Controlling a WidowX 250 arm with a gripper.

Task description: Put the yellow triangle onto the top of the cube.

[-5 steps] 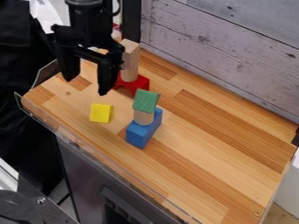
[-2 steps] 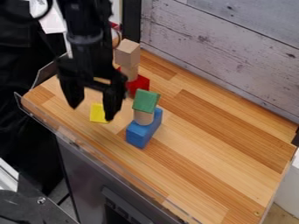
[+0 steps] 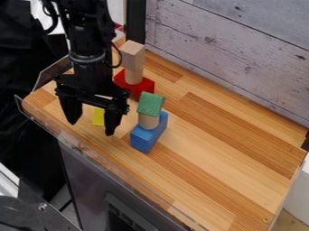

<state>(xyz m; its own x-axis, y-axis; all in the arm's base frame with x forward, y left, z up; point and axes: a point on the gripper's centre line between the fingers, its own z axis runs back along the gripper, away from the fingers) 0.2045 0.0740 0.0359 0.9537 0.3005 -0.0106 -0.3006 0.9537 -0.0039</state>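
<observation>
Two fingers of the gripper are standing wide apart, and the yellow triangle is lying on the wooden surface, showing between them, partly hidden by the finger nearer the blue block. The cube is sitting high on its stack.

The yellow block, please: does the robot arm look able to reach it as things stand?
Probably yes: the open gripper hangs close to the yellow block, with nothing visibly stacked on it, and the blue block stands clear.
</observation>
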